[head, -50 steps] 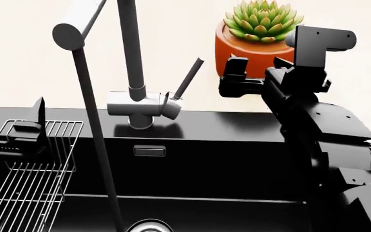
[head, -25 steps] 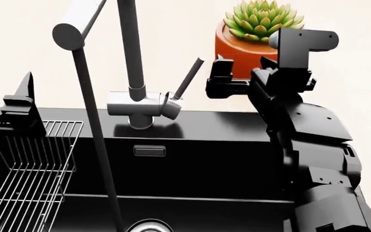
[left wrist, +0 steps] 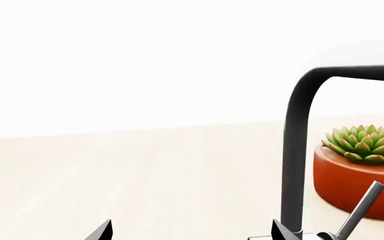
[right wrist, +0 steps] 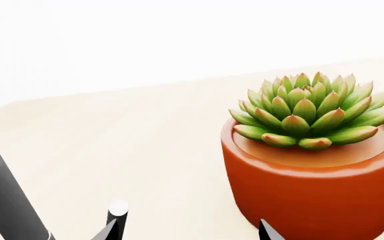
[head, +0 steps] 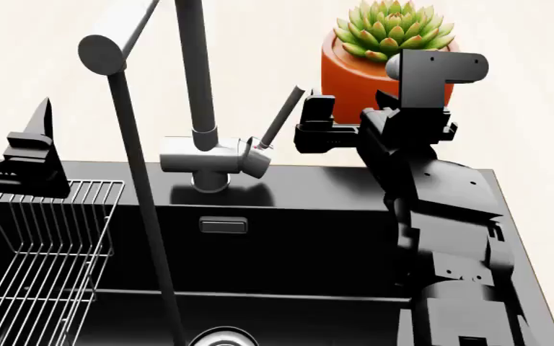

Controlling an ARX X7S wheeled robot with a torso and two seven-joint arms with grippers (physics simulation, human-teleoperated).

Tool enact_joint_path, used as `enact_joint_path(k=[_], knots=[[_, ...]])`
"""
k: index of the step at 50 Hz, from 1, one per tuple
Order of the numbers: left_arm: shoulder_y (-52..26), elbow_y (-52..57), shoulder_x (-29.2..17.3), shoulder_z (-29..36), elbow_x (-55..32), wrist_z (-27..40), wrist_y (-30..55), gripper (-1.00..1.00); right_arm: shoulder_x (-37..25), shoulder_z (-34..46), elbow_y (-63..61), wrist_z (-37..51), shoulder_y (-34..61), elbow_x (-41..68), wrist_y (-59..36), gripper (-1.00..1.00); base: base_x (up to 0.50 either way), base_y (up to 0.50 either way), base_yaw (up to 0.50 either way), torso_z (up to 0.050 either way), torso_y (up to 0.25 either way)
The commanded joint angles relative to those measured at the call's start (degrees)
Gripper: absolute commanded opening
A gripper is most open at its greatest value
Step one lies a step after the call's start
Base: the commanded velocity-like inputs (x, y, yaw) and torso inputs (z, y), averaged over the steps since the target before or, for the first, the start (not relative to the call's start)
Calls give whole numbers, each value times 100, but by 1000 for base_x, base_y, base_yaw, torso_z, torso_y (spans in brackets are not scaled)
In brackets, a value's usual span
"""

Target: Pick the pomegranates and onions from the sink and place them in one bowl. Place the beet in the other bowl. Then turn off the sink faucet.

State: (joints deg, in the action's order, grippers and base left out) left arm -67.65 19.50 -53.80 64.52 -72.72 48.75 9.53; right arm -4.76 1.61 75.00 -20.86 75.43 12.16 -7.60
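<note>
Hovering just beside the faucet (head: 205, 155) lever (head: 282, 115), right jaws (head: 317, 124) spread wide, empty, its tip by the left finger. Left jaws (head: 29, 160) parted, empty, over sink (head: 287, 238) rack (head: 41, 245). Beyond right jaws, potted succulent (head: 385, 50) on counter (head: 55, 122).

Faucet (left wrist: 295, 150) beside succulent (left wrist: 363, 170) (potted)

We are seeing the sink (head: 296, 216), a black rectangular basin, lying below the sink faucet (head: 200, 108). The faucet's dark grey spout is rising from a brushed steel base, its thin lever tilting up to the right.
</note>
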Motion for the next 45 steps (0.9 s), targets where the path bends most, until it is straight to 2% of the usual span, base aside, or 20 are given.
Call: enact_joint_path(k=[1, 7, 20, 45], knots=[[-21, -30, -8, -133, -184, -255, 39, 100, 129, -833, -2, -106, 45, -868, -79, 100, 0, 0, 0, 16, -61], [10, -33, 89, -106, -121, -195, 36, 100, 47, -1037, -2, 358, 15, -1016, 78, 100, 0, 0, 0, 18, -64], [-62, -63, -138, -239, -257, -366, 13, 100, 147, -1071, -2, 69, 123, -1158, -87, 100, 0, 0, 0, 28, -126], [-169, -43, -29, -292, -253, -200, 104, 100, 238, -830, -2, 63, 678, -1249, -197, 100, 0, 0, 0, 29, -130]])
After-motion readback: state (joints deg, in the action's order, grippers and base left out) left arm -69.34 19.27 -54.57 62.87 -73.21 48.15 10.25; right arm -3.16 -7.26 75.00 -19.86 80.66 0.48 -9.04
